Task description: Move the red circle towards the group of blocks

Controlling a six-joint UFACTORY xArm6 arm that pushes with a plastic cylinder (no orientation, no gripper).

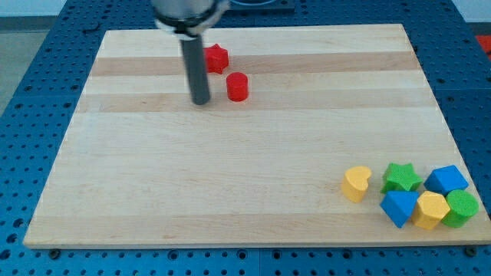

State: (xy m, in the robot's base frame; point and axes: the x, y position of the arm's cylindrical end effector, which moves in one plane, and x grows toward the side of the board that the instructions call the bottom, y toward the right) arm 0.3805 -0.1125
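Our board [253,161] is pale wood with lengthwise grain bands, matt, lying on a blue perforated bench plate [31,115]. Our rod is a straight dark cylinder, smooth and slightly glossy; my tip [201,102] rests on the wood at the upper left of the board. It carries no jaws, so nothing is open, closed or held; the tip touches no block.

The red circle [237,87], a short cylinder with a flat top, stands just to the view's right of my tip, with a narrow gap between them. A red star [216,58] sits just above it, beside the rod, partly hidden by the rod's edge.

The group lies well apart, at the lower right corner: a yellow heart [356,183] at its left; a green star [401,177]; a blue cube [446,180]; a blue block [399,208], angular in shape; a yellow hexagon [432,210]; a green circle [462,208]. These look closely packed, several touching.

We see no containers; every block stands directly on the wood
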